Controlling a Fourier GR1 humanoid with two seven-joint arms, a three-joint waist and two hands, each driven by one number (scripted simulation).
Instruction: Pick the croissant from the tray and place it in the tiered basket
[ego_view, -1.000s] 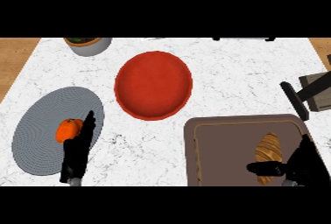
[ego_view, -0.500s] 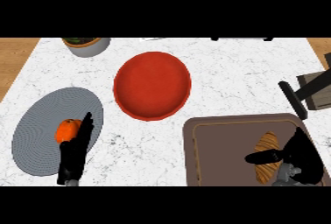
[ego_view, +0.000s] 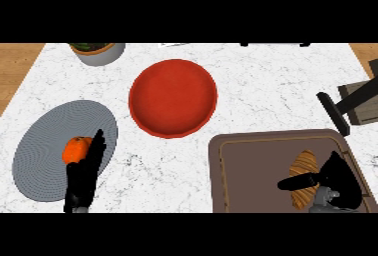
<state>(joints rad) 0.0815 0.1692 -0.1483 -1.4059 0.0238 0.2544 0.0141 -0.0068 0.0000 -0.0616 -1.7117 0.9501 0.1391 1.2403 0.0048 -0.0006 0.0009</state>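
Observation:
The golden-brown croissant (ego_view: 303, 165) lies lengthwise on the brown tray (ego_view: 251, 170) at the lower right. My right hand (ego_view: 334, 180) sits over its near half, thumb laid across the croissant, fingers on its right side, closing round it. The croissant's lower part is partly hidden by the hand. The tiered basket (ego_view: 358, 102) shows as a dark frame at the right edge, beyond the tray. My left hand (ego_view: 85, 170) rests open at the lower left, fingers straight, over the grey plate (ego_view: 52, 150).
An orange fruit (ego_view: 74, 149) lies on the grey plate beside my left hand. A red plate (ego_view: 173, 97) sits mid-counter. A grey pot (ego_view: 97, 51) with a plant stands at the back left. The wooden floor shows past both counter ends.
My right hand has come in from the right edge over the croissant and its thumb now crosses it. The left hand has stayed still.

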